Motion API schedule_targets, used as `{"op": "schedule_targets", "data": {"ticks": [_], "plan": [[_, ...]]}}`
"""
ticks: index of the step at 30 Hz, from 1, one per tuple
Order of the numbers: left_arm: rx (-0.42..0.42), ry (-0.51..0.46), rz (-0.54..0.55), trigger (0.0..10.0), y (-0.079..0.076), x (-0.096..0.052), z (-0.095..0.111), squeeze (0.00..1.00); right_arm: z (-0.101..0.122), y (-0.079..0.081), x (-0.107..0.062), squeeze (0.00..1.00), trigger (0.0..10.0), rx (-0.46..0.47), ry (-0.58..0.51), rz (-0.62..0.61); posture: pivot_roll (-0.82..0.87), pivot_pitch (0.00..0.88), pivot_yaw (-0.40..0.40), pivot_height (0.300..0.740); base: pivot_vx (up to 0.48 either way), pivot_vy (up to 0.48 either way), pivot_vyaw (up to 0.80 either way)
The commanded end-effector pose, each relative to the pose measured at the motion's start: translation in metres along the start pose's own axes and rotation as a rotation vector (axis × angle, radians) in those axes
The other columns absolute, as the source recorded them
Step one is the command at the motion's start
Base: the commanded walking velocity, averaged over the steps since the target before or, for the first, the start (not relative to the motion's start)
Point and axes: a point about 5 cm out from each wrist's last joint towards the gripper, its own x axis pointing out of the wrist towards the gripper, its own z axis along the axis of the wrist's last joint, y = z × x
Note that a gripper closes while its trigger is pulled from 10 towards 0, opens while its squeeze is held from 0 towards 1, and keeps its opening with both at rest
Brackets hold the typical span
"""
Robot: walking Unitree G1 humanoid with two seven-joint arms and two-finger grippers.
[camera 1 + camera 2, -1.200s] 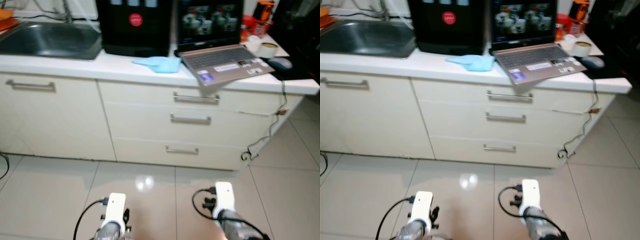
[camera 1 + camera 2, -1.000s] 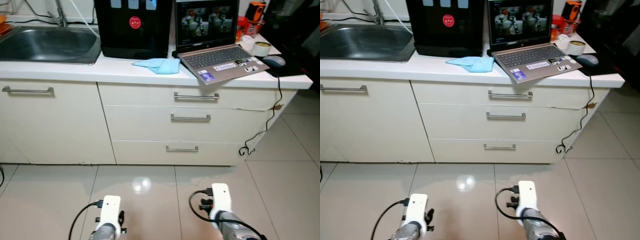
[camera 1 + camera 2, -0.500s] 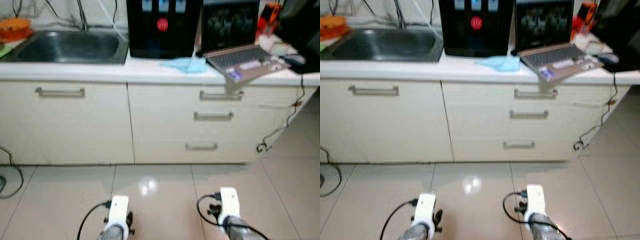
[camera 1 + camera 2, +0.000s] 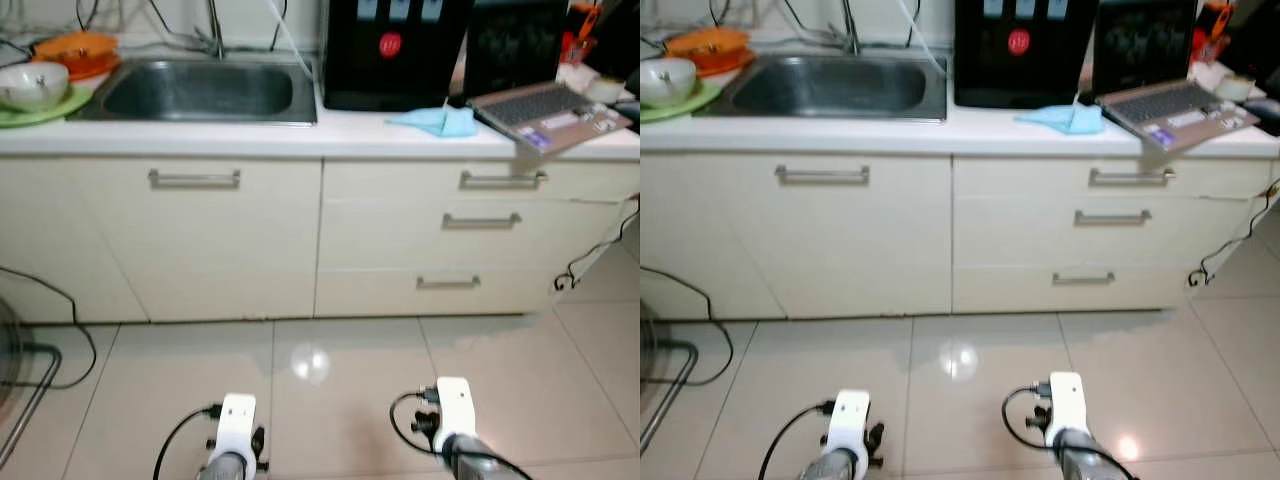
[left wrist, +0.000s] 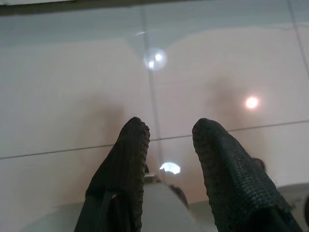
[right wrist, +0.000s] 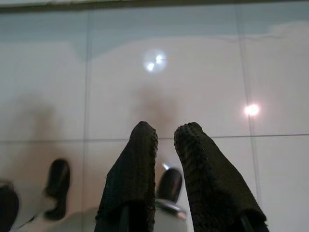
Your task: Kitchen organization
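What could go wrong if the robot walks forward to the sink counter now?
The laptop overhangs the counter edge, so a bump could tip it off. Black cables lie on the floor at the robot's left, near a dark frame; a foot could catch them. Another cord dangles at the right corner.

Even, fairly bright indoor light falls from overhead, with round lamp glare on the glossy beige floor tiles. The head views are soft with slight motion blur, most at the open grey laptop far right. Wrist views show sharp tile reflections and faint, diffuse shadows.
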Motion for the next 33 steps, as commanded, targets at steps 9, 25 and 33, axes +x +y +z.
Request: {"op": "schedule_targets", "data": {"ticks": [9,25,33], "plan": [[-0.001,0.010,0.015,10.0,0.0042,-0.0004,-0.0018,0.00,0.0073,0.0056,0.0022,0.00,10.0,-0.017,-0.019,0.020,0.15,0.038,-0.041,0.740,0.000,0.480,0.00],[0.004,0.003,0.020,10.0,0.0054,-0.0006,-0.0014,0.00,0.0040,0.0062,0.0016,0.00,10.0,-0.009,-0.012,0.019,0.15,0.061,-0.039,0.740,0.000,0.078,0.00],[0.008,0.004,0.030,10.0,0.0063,-0.0004,-0.0011,0.00,0.0042,0.0073,0.0018,0.00,10.0,-0.011,-0.014,0.022,0.15,0.066,-0.038,0.740,0.321,0.000,0.00]]}}
